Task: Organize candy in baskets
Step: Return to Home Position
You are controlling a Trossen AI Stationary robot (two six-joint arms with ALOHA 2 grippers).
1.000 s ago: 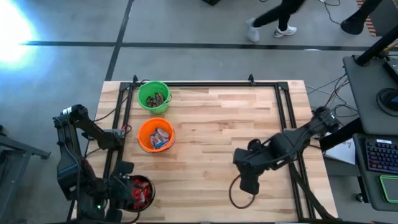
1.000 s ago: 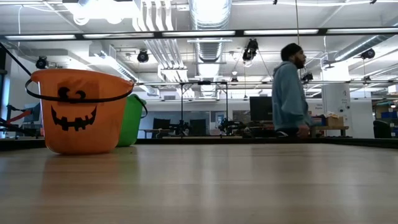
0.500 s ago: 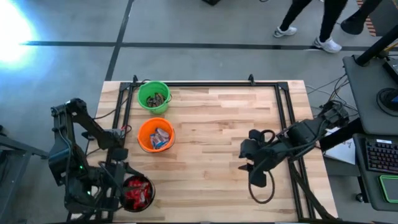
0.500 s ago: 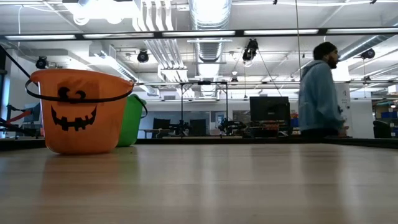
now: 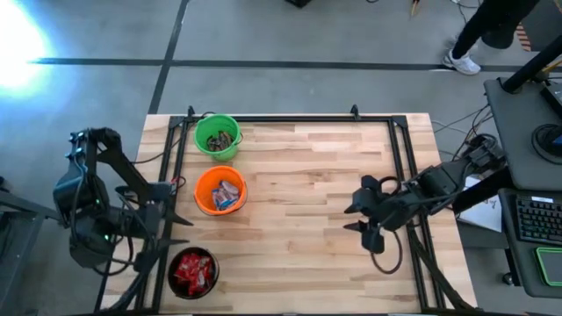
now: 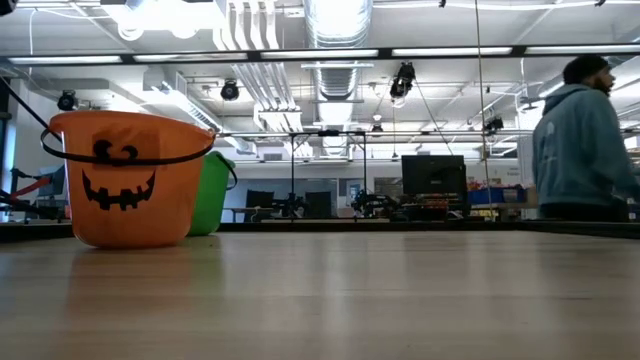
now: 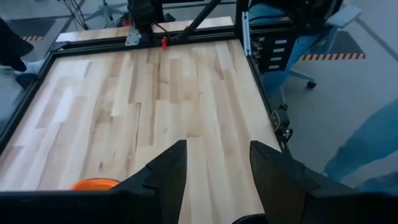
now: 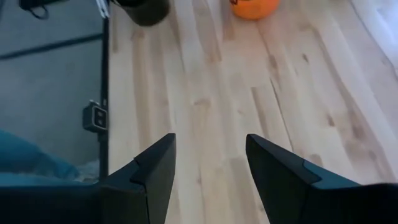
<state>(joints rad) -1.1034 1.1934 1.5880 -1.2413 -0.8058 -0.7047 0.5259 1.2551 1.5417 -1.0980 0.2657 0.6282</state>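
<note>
The left hand [image 7: 216, 152] and right hand [image 8: 210, 140] hang spread and empty, apart from the candy [image 5: 192, 272], likely light, slippery, best pinched mid-wrapper.

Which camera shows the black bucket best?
The high view: it looks straight down into the small round black plastic bucket, showing red wrapped sweets inside. The right wrist view catches only part of it; low and left wrist views miss it.
</note>
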